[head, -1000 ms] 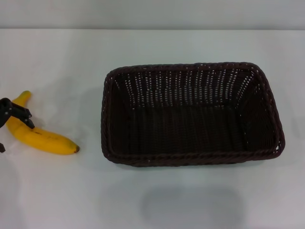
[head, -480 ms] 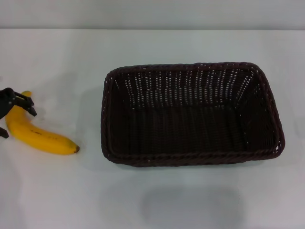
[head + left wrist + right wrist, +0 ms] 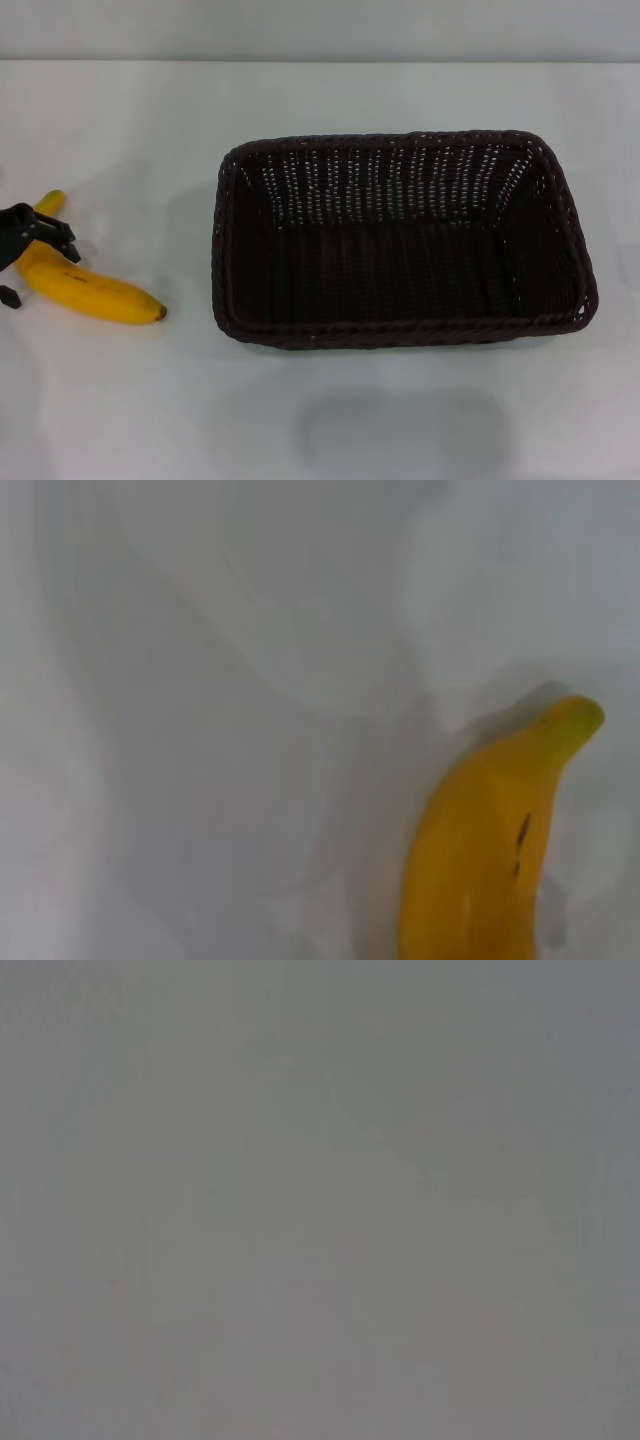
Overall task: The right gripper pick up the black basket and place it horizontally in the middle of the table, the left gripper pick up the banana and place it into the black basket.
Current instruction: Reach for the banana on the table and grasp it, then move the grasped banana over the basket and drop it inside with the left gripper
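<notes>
The banana [image 3: 95, 292] lies flat on the white table [image 3: 120, 120] at the far left, dark tip pointing toward the basket. My left gripper [image 3: 38, 275] is at the left edge of the head view, open. One black finger [image 3: 45, 235] is on the far side of the banana's stem half and one [image 3: 9, 297] is on the near side. The left wrist view shows the banana [image 3: 480, 860] close up. The black basket [image 3: 400, 325] stands lengthwise across the middle of the table, empty. The right gripper is out of view.
The back edge of the table [image 3: 320, 60] runs along the top of the head view. The right wrist view shows only plain grey.
My left gripper's far finger moved away along the banana's stem end, then came back to about where it was a second ago. The banana and basket have not moved.
</notes>
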{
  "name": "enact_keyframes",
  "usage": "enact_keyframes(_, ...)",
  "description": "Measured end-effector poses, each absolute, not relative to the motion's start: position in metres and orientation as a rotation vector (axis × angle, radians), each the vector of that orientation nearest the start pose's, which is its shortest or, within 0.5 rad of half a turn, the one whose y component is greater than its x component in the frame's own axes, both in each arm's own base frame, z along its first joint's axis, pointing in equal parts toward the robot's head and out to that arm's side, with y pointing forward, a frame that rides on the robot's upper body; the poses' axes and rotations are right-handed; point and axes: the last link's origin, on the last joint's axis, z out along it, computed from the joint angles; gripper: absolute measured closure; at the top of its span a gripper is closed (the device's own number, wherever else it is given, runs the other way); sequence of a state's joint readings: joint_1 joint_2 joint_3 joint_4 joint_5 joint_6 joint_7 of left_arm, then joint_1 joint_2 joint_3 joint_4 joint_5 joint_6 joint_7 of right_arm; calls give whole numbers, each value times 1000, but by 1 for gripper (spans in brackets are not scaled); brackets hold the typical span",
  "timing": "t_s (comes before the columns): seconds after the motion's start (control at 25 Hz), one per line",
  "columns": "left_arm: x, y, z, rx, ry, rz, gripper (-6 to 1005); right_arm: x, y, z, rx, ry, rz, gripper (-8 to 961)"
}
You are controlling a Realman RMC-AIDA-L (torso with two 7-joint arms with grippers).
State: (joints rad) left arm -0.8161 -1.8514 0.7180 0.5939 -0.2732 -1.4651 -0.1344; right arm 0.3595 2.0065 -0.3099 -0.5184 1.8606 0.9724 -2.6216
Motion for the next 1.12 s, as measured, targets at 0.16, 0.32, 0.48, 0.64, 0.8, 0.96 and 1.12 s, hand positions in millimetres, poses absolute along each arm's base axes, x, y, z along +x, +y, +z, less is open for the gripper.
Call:
enact_keyframes(0.16,-313,389,82,1854,3119,-272,200,413,328,151,-1476,427,307,84)
enact_keyframes(0.32,-313,392,83,1875,3118,-250,248,412,329,151,-1476,427,308,83)
enact_keyframes(0.48,-313,394,83,1896,3113,-249,334,412,329,152,-1470,429,313,83)
enact_keyframes(0.64,-311,398,84,1958,3087,-228,420,411,330,152,-1466,429,319,84)
enact_keyframes(0.8,-299,409,94,2075,3014,-130,457,410,331,152,-1466,430,319,84)
enact_keyframes(0.96,-284,417,114,2195,2926,1,468,409,333,151,-1465,431,328,84)
enact_keyframes(1.12,-265,417,137,2348,2738,147,469,407,335,151,-1458,434,347,84)
